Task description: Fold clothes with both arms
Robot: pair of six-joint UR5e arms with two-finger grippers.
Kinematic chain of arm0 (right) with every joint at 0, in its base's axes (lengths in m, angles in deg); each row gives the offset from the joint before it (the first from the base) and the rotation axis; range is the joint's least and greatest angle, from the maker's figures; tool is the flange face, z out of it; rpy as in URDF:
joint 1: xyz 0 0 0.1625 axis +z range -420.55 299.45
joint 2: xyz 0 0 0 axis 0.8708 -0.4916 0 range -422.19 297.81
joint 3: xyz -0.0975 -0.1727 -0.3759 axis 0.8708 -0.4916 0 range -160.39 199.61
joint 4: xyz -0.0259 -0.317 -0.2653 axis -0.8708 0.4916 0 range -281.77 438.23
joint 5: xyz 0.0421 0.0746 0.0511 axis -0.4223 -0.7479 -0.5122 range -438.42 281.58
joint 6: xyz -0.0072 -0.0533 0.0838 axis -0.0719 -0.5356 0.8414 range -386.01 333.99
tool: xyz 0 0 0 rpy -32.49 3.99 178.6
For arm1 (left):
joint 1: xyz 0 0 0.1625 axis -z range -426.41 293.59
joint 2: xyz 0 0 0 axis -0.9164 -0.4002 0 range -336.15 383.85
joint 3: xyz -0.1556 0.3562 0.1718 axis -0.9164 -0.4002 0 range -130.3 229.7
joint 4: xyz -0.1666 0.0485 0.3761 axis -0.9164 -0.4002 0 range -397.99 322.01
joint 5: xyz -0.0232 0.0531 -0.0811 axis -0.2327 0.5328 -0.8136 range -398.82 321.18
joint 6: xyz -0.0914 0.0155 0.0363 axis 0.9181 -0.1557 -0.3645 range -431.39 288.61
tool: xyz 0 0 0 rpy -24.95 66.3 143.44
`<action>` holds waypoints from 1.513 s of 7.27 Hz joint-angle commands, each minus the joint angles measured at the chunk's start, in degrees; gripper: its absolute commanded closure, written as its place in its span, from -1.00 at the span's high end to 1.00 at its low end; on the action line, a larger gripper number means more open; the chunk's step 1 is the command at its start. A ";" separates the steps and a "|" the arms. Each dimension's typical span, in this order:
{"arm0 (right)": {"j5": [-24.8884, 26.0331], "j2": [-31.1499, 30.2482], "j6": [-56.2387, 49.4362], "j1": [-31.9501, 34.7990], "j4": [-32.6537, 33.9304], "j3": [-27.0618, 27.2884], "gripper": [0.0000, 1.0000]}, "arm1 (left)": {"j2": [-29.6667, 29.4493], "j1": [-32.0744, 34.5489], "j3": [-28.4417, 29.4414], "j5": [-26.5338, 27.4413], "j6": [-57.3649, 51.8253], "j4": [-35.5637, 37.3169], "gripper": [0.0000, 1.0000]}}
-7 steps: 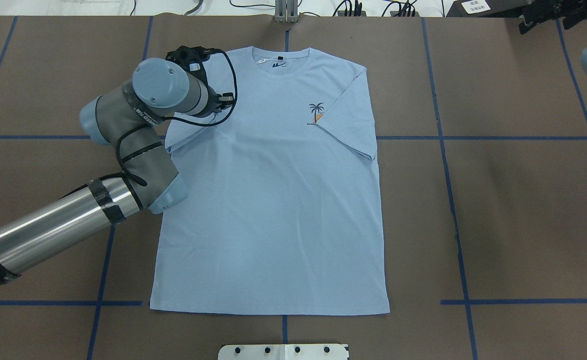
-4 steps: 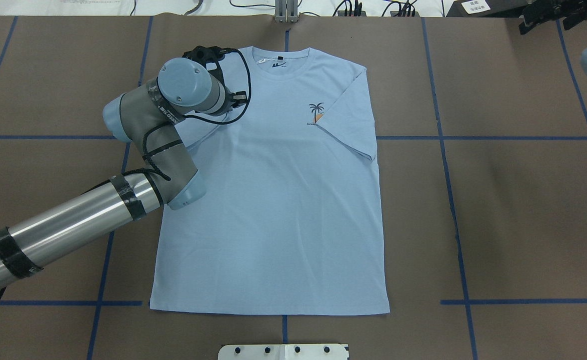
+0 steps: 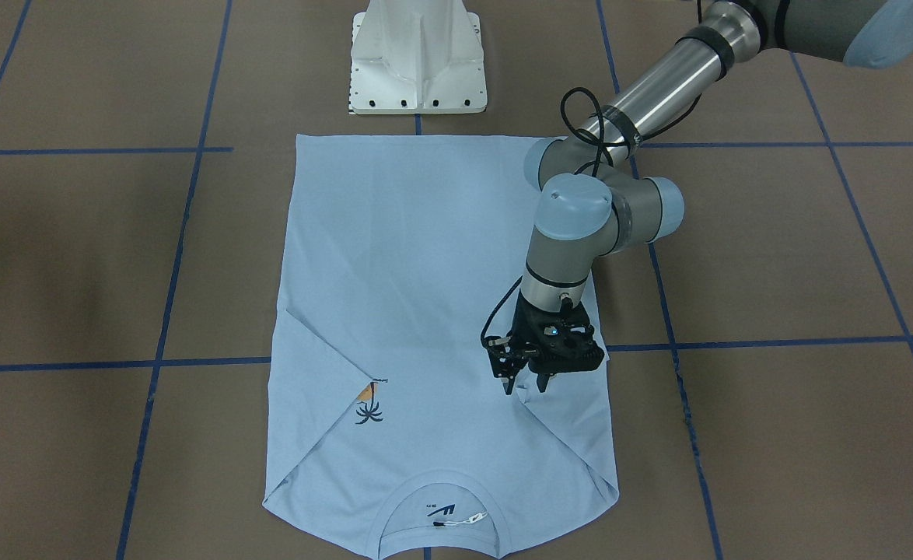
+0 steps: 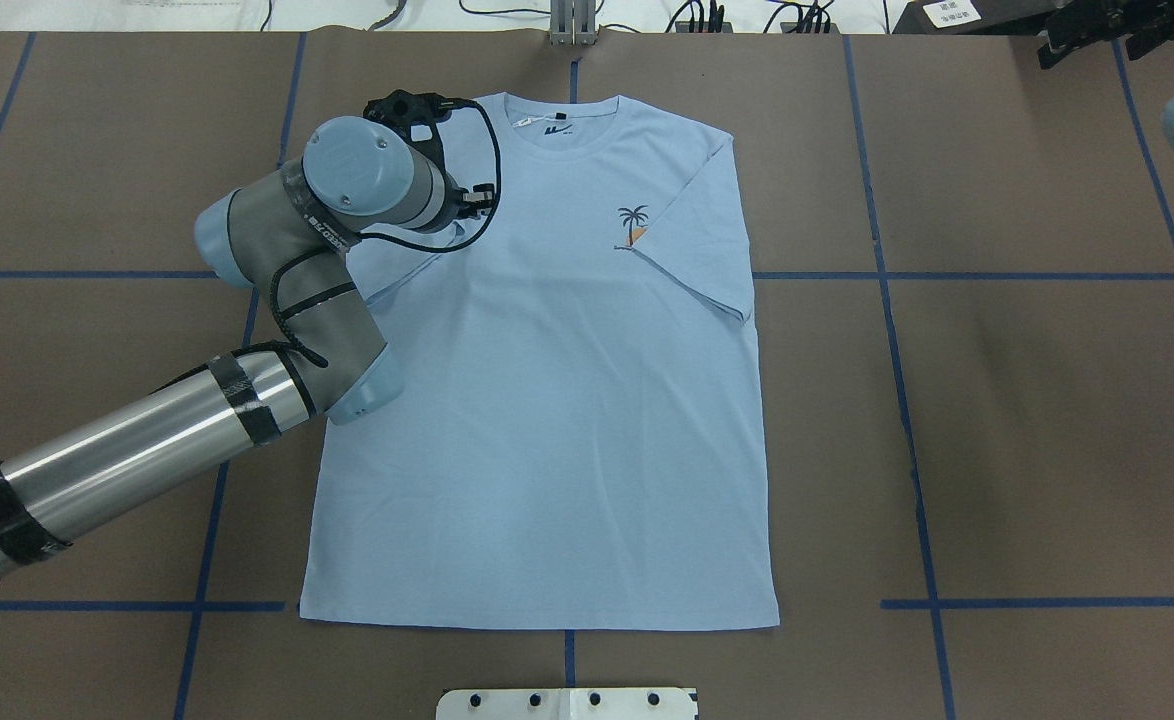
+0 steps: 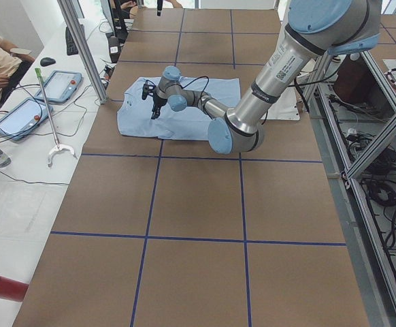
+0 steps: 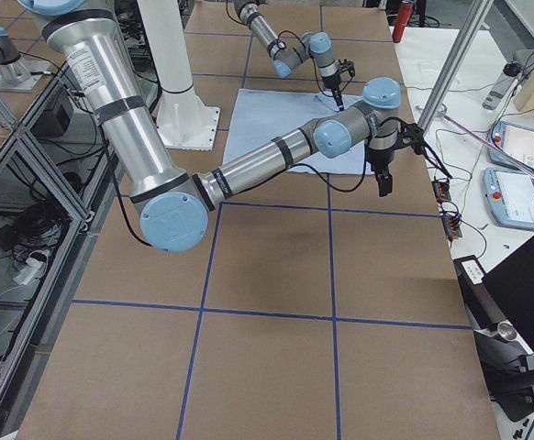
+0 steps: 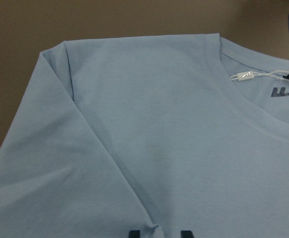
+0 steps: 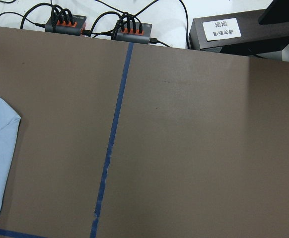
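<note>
The left pincer (image 3: 527, 386) points down at the folded-in sleeve (image 3: 569, 424), fingers (image 7: 136, 233) slightly spread with the sleeve tip puckered between them. The T-shirt (image 4: 547, 430) lies flat on the tabletop (image 4: 1027, 400) under it, and the right pincer (image 6: 383, 188) hangs well clear, spread wide.

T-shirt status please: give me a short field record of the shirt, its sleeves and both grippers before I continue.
shirt: T-shirt flat, print up, collar away from the robot base
sleeves: left-side sleeve and right-side sleeve both folded in onto the chest
left gripper: left gripper fingers apart, tips down at the left-side sleeve's end
right gripper: right gripper off the shirt, over bare table; jaws open
body: not yet folded
</note>
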 commanded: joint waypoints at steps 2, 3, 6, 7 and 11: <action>0.56 -3.15 13.54 -5.68 -0.07 10.29 1.00 | 13.13 0.50 -21.85 -4.83 -7.23 2.32 1.00; 1.43 -6.65 19.33 -9.02 -0.07 16.86 1.00 | 16.05 0.59 -28.19 -6.49 -7.24 3.90 1.00; 12.22 -13.96 37.35 -20.09 -0.16 28.68 1.00 | 22.19 0.33 -37.36 -10.20 -7.06 3.83 1.00; 13.38 -15.11 42.98 -22.30 -0.42 31.06 1.00 | 22.75 0.33 -37.74 -9.93 -7.15 3.66 1.00; 25.83 -21.17 64.53 -38.08 -4.91 38.80 0.93 | 28.88 -3.62 -39.93 -7.04 -4.01 3.39 0.51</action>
